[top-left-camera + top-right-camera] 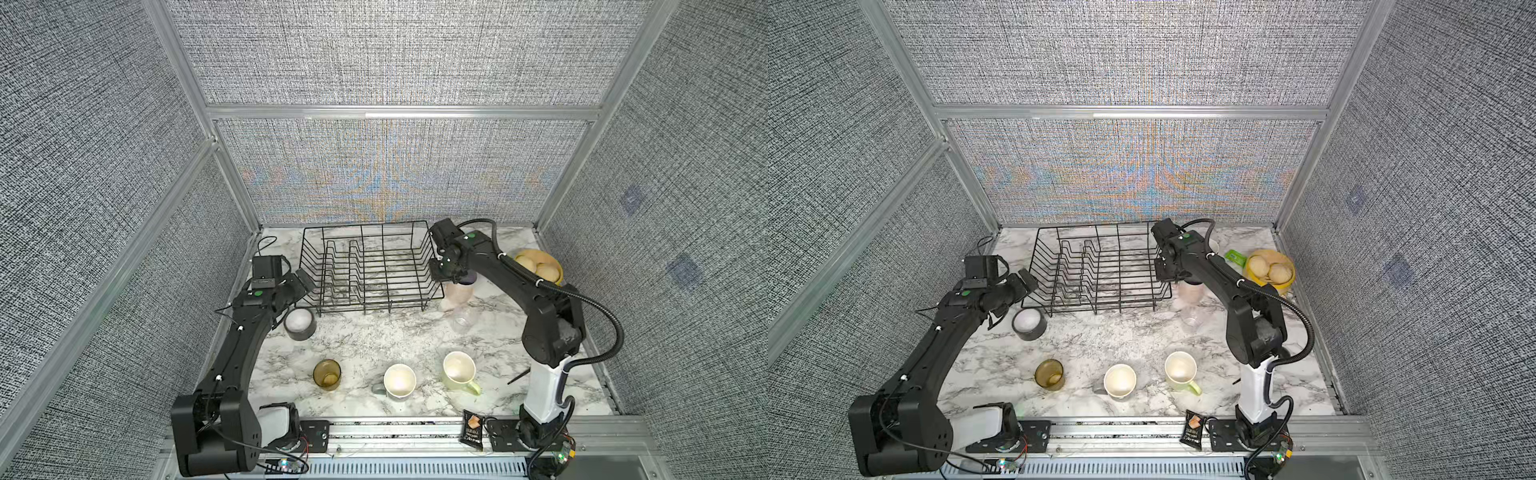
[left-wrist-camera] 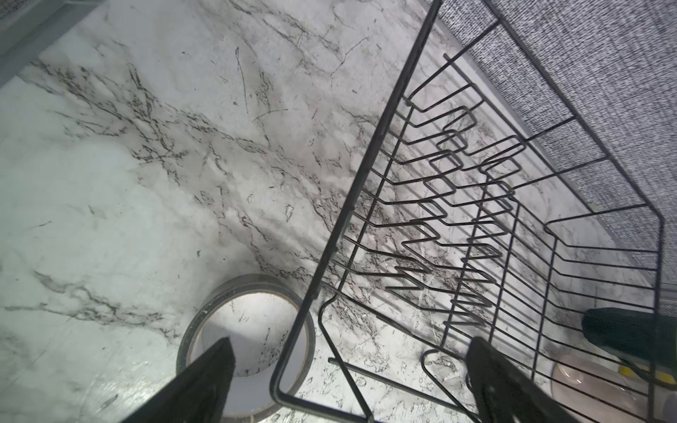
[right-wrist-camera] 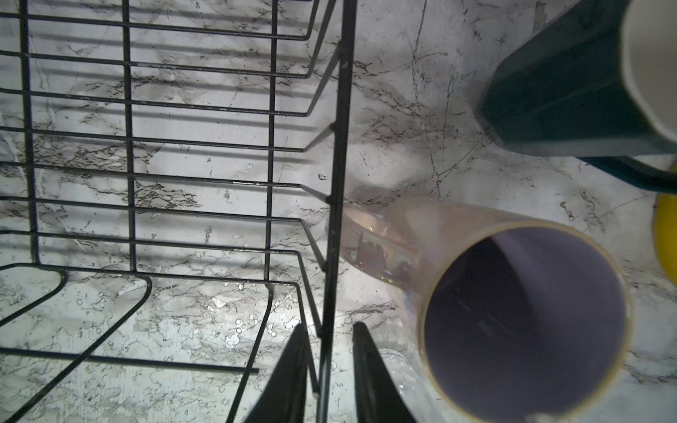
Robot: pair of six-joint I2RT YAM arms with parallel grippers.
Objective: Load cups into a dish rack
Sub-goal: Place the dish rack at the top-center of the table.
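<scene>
The dish rack [image 1: 374, 274] stands empty at the rear of the table [image 1: 374, 340]; loading is judged not yet begun. The right fingers [image 3: 289, 377] straddle its right rim wire, slightly apart and unclamped. The left fingers [image 2: 205, 388] are spread wide over its left corner. Next: clear the rim, then grasp the tall pale pink mug [image 3: 524, 322] just beside the rack.

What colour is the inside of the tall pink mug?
The tall pink mug is pale purple inside, clearest in the right wrist view.

Empty black wire dish rack [image 1: 363, 226], pink mug [image 1: 459, 293] upright beside it, amber tumbler [image 1: 327, 374], grey mug [image 1: 399, 380], green mug [image 1: 459, 370] in front
</scene>
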